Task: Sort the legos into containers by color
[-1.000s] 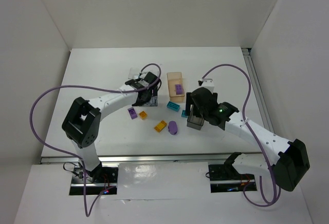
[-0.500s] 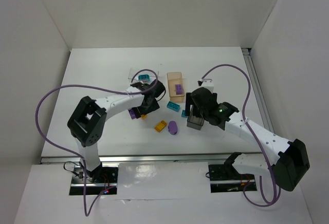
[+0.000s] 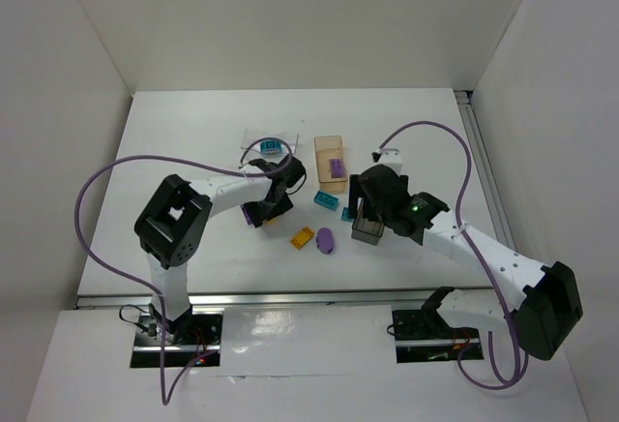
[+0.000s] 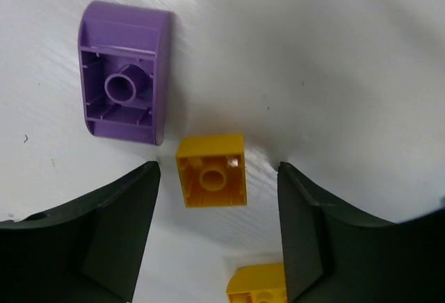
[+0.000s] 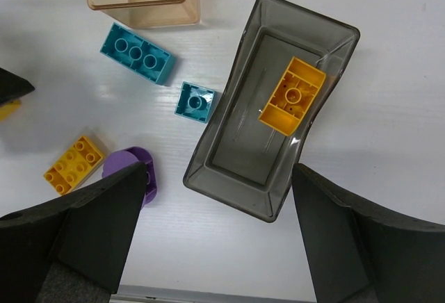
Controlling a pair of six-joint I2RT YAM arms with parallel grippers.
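Left gripper [image 4: 217,172] sits low over the white table [image 4: 334,53]. Its jaws are released and stand apart on either side of a small yellow square brick [image 4: 211,180], which lies underside up between them. A gap shows on both sides, so there is no contact. Just beyond it lies an upturned purple brick [image 4: 124,98], near the yellow one but not touching. Right gripper [image 5: 219,172] hangs over the dark smoky bin [image 5: 229,119] with its fingers [image 5: 90,237] spread wide and nothing in them. One orange-yellow brick [image 5: 292,96] lies underside up inside that bin, toward one end. Loose on the table beside the bin are a small teal square brick [image 5: 195,101] just next to the bin wall, a longer teal brick [image 5: 136,53], a longer yellow brick [image 5: 73,164] lying studs up, and a purple oval piece [image 5: 132,157] partly hidden by a finger. The orange-tan bin [image 3: 329,146] holds a second purple brick [image 3: 337,166]. The clear bin [image 3: 253,139] holds a third teal brick [image 3: 272,145].
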